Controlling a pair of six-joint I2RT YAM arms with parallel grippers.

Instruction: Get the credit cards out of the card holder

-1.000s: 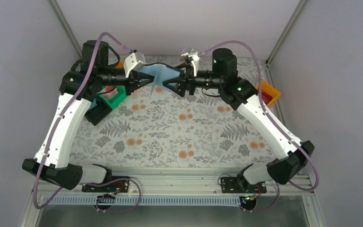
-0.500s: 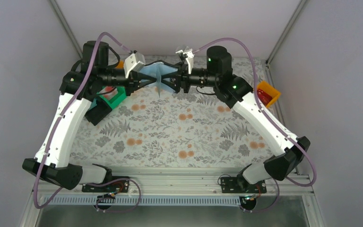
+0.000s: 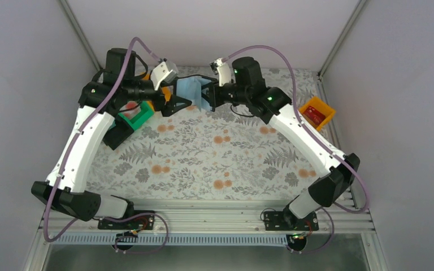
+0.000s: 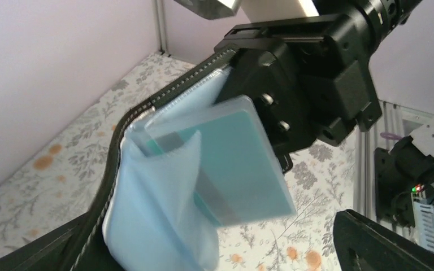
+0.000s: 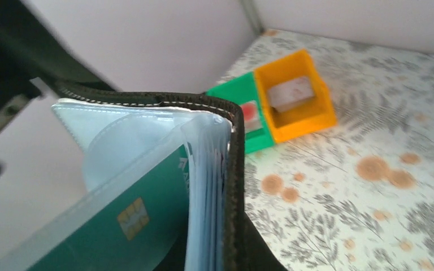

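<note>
Black leather outside and pale grey-blue sleeves inside, the card holder [image 3: 194, 92] hangs open in the air over the far middle of the flower-printed table [image 3: 215, 164], between the two wrists. The right gripper [image 3: 208, 96] is clamped onto its right edge and carries it alone. The left gripper [image 3: 179, 106] sits just left of the wallet with its jaws spread wide and the wallet's left edge loose between them. In the left wrist view its fingers [image 4: 387, 245] show only at the bottom corners, on either side of the wallet. The teal card [image 4: 243, 164] lies inside a clear sleeve that fans out from the fold, and in the right wrist view its gold chip [image 5: 131, 217] faces the camera. On the far left of the table stands a green bin [image 3: 137, 119] with a black bin [image 3: 114, 135] touching its near-left side, and the left-hand orange bin [image 5: 294, 96] sits against the green one. At the far right stands the right-hand orange bin [image 3: 308, 105], and the flat red thing in it looks like the red card [image 3: 315, 117], though it is small in that view
</note>
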